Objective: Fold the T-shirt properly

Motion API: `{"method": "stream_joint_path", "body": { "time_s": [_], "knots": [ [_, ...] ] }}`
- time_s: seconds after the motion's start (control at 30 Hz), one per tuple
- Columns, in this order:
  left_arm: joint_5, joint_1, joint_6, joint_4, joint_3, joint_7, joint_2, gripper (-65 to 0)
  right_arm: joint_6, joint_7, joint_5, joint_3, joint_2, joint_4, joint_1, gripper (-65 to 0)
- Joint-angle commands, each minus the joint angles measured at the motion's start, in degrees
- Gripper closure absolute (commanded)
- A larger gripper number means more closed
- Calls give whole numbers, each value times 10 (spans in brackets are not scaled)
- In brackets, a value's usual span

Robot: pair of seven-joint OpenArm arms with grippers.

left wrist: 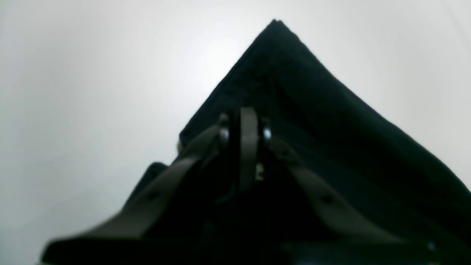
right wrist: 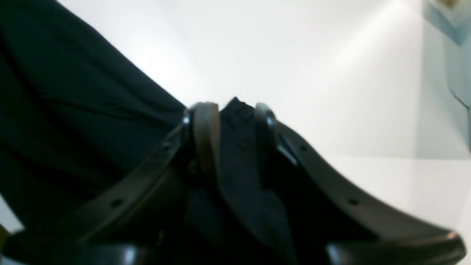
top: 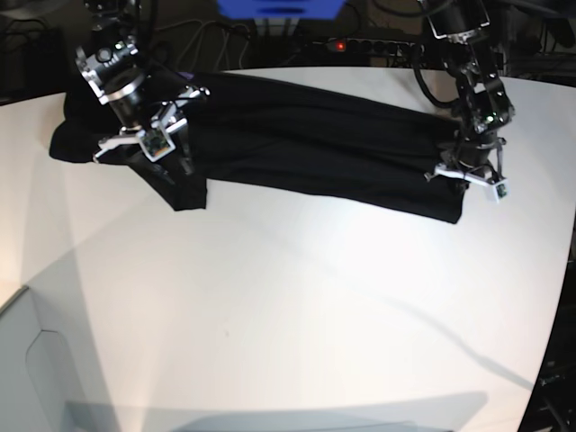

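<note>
Here only the left claw pinches the black T-shirt [top: 315, 144] stretched across the white table [top: 297, 306].

The T-shirt [top: 306, 144] reads plain black all the way across, no print or pattern showing on the cloth from here (in the left wrist view it takes on a faint dark green cast). It lies on a white tabletop [top: 297, 315] with soft grey shadows. The arms are black with silvery metal parts, and a small red light [top: 337, 44] glows beside a blue object [top: 279, 7] at the back.
</note>
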State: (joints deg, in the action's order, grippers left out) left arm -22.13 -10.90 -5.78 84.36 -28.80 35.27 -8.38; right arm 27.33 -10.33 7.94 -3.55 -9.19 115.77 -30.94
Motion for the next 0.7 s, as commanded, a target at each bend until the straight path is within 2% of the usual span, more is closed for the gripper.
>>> {"method": "stream_joint_path", "body": {
  "time_s": [0.0,0.27,0.37,0.6,0.67],
  "knots": [
    [9,-2,6,-1,0,23,-2,0,-1,17,-4,0,-3,10,-8,-180],
    [9,-2,6,-1,0,23,-2,0,-1,18,-4,2,-11,0,-26,-177],
    [9,-2,6,-1,0,23,-2,0,-2,19,-3,-7,-25,-42,-16,-176],
    [9,-2,6,-1,-1,23,-2,0,-3,129,-3,-50,-26,-144,9,-176],
    [9,-2,6,-1,-1,23,-2,0,-16,156,-2,-50,-26,-149,6,-177]
  ]
}}
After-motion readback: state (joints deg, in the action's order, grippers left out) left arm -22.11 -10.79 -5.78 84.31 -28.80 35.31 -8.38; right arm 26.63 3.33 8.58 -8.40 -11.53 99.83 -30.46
